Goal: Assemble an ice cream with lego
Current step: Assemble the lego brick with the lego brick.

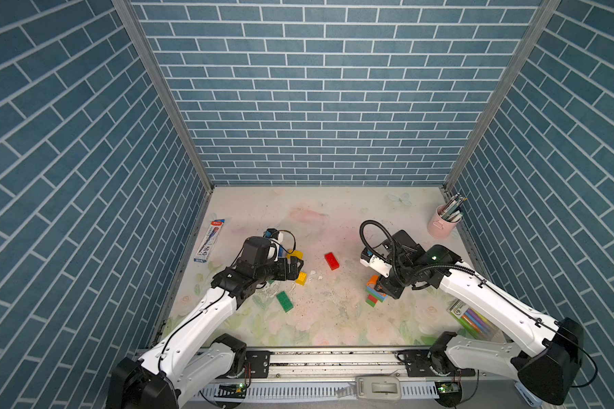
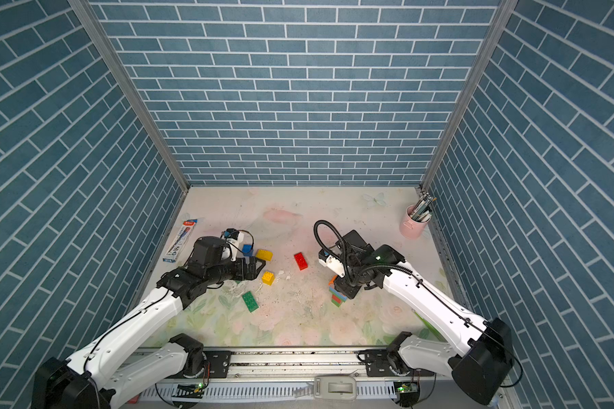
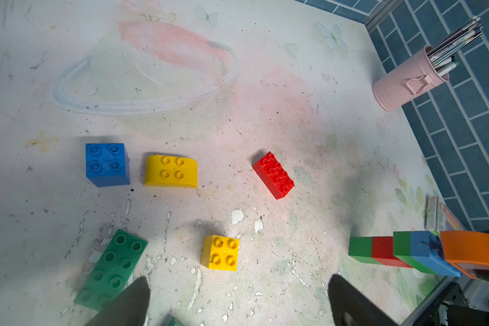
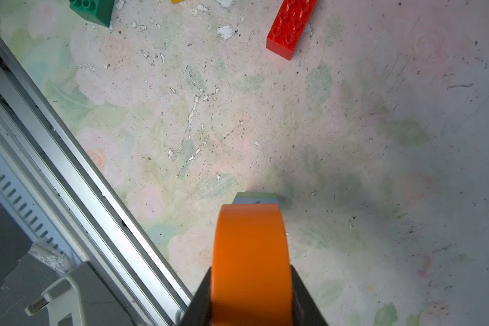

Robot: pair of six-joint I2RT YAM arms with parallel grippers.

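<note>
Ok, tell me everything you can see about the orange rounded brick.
The orange rounded brick is glossy, smooth plastic with a curved top and no studs showing. The right gripper is shut on its flat sides. It sits atop the upright brick tower, against the blue brick, above green and red layers. Whether it is fully pressed on cannot be told.

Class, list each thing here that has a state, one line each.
Left hand: open, empty.
Right hand: shut on orange brick.
Orange brick: atop the stack.
Stack: standing upright.
Red brick: loose, studs up.
Green oblong brick: loose, studs up.
Yellow square brick: loose, studs up.
Yellow rounded brick: loose, studs up.
Blue brick: loose, studs up.
Pink cup: upright, holding pens.
</note>
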